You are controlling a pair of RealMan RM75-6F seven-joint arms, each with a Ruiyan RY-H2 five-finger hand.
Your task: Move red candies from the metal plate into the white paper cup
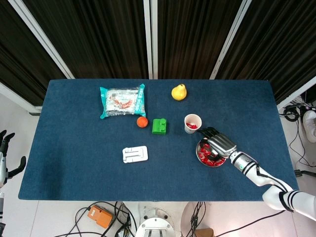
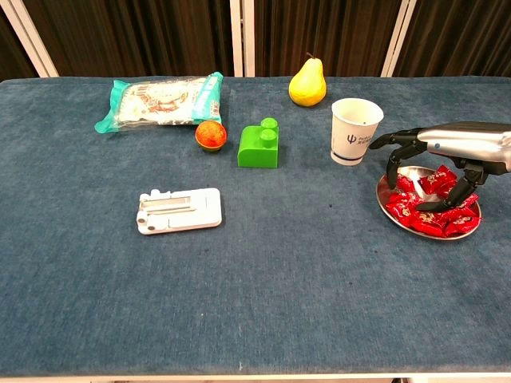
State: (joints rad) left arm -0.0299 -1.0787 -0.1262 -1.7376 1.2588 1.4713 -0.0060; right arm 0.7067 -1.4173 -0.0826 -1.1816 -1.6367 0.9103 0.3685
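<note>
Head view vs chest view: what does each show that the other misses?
Head only: the left hand idle beside the table's left edge, red candy inside the white paper cup, and floor cables. Chest only: the cup's printed logo and the right hand's fingertips reaching down among the candies. Both: right hand over the metal plate, plus the pear.

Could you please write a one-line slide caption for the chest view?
Right hand reaches down into the metal plate of red candies beside the paper cup.
</note>
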